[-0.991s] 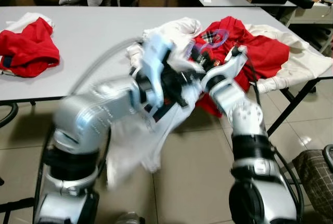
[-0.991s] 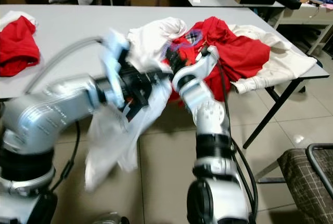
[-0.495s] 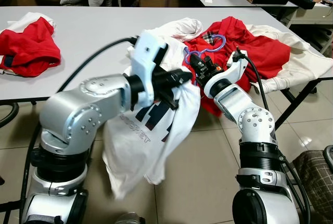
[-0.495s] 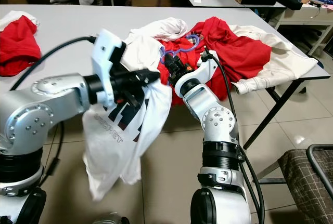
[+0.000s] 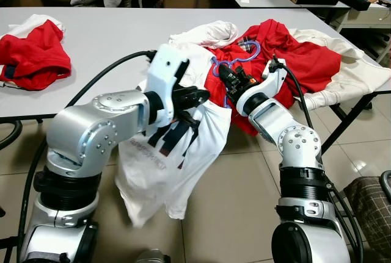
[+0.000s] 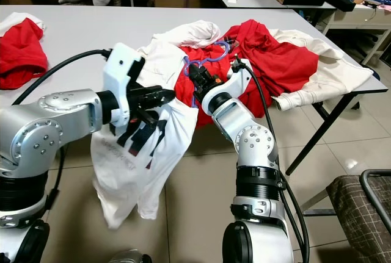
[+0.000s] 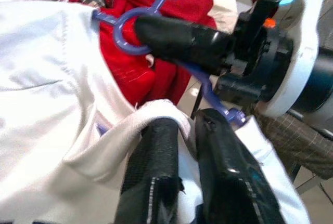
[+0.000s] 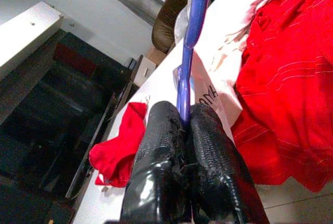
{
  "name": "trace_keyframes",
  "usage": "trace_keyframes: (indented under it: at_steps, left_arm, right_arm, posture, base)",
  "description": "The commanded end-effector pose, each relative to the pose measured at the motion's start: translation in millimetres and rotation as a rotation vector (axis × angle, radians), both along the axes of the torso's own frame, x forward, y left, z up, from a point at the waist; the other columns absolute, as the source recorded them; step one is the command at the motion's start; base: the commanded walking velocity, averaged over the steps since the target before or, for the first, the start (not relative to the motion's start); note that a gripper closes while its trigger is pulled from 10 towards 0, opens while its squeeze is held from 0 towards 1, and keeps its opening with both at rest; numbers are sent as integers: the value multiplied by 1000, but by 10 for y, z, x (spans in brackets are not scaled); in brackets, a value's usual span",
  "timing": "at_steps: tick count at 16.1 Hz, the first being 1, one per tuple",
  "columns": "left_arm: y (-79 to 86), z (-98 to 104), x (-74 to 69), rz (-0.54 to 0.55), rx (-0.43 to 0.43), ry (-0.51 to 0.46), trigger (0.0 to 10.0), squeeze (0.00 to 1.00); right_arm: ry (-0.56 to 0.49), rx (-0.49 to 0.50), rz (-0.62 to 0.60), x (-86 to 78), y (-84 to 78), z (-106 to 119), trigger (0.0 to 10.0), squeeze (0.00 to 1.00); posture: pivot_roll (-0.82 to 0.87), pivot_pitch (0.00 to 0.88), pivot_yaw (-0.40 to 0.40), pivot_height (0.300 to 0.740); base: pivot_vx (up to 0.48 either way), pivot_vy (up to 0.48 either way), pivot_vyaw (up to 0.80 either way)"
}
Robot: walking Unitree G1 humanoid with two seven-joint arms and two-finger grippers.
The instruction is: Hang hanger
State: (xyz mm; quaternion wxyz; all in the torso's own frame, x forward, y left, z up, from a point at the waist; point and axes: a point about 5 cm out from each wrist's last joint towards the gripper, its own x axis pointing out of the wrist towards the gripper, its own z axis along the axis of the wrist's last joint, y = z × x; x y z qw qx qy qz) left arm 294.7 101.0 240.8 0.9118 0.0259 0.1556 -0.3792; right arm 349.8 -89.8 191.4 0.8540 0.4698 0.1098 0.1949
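The left gripper [image 7: 182, 130] pinches the white shirt's [image 5: 165, 171] collar between closed fingers; the right gripper [image 8: 182, 125] clamps the purple hanger [image 8: 188, 52] just beside.

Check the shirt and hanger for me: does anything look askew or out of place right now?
Yes. The white T-shirt hangs bunched off the table edge, pinched at its collar by the left gripper. The purple hanger is clamped in the right gripper, mostly outside the shirt, over a messy clothes pile.
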Motion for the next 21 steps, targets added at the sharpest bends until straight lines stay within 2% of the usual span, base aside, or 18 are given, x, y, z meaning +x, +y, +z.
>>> trace_keyframes:
  at_steps: [1, 3, 5, 7, 11, 12, 13, 14, 15, 16, 17, 18, 19, 20, 21]
  left_arm:
    - [20, 14, 8, 3, 12, 9, 10000, 1000]
    - [52, -23, -39, -23, 37, 37, 10000, 1000]
    - [106, -69, -171, -100, 70, 89, 10000, 1000]
    - [194, -121, -212, -89, 99, 110, 10000, 1000]
    - [293, -174, -275, -88, 120, 134, 10000, 1000]
    - [350, -166, -298, -93, 130, 106, 10000, 1000]
    - [430, -157, -310, -72, 149, 73, 10000, 1000]
    - [590, -161, -309, -1, 185, 9, 10000, 1000]
    - [629, -168, -313, 18, 192, 8, 10000, 1000]
    - [721, -194, -359, 30, 198, 23, 10000, 71]
    - [818, -231, -425, 37, 209, 39, 10000, 0]
    - [884, -264, -448, 58, 219, 18, 10000, 0]
    - [884, -267, -388, 105, 187, -56, 10000, 0]
    - [817, -229, -303, 139, 135, -154, 10000, 0]
    - [738, -187, -269, 121, 88, -208, 10000, 0]
  right_arm:
    - [-12, -6, -11, -12, -53, 28, 10000, 0]
    - [-17, -28, -6, -16, -62, 26, 10000, 0]
    - [-32, -78, 2, -17, -90, 24, 10000, 0]
    - [-54, -134, 37, -37, -103, 22, 10000, 0]
    - [-116, -238, 206, -200, -83, -53, 10000, 0]
    - [-139, -281, 263, -271, -96, -97, 10000, 0]
    - [-170, -375, 322, -353, -138, -166, 10000, 0]
    - [-225, -550, 412, -487, -234, -287, 10000, 0]
    - [-234, -584, 426, -512, -257, -308, 10000, 0]
    - [-247, -628, 437, -553, -329, -338, 10000, 0]
    - [-280, -666, 443, -588, -403, -344, 10000, 0]
    - [-313, -690, 471, -634, -445, -340, 10000, 0]
    - [-347, -702, 500, -676, -471, -336, 10000, 0]
    - [-390, -696, 532, -717, -488, -319, 10000, 0]
    - [-421, -685, 555, -741, -497, -296, 10000, 0]
  posture:
    - [107, 0, -46, 740]
    - [106, 0, -45, 740]
    - [108, 0, -46, 740]
    - [107, 0, -46, 740]
    - [109, 0, -49, 740]
    - [110, 0, -50, 740]
    - [112, 0, -51, 740]
    - [110, 0, -51, 740]
    - [110, 0, -51, 740]
    - [108, 0, -54, 740]
    - [110, 0, -57, 740]
    - [112, 0, -60, 740]
    - [117, 0, -66, 740]
    - [118, 0, -69, 740]
    - [117, 0, -69, 740]
  base:
    - [0, 0, 0]
    - [0, 0, 0]
    - [0, 0, 0]
    - [0, 0, 0]
    - [0, 0, 0]
    - [0, 0, 0]
    - [0, 0, 0]
    - [0, 0, 0]
    - [0, 0, 0]
    - [0, 0, 0]
    - [0, 0, 0]
    - [0, 0, 0]
    - [0, 0, 0]
    - [0, 0, 0]
    - [0, 0, 0]
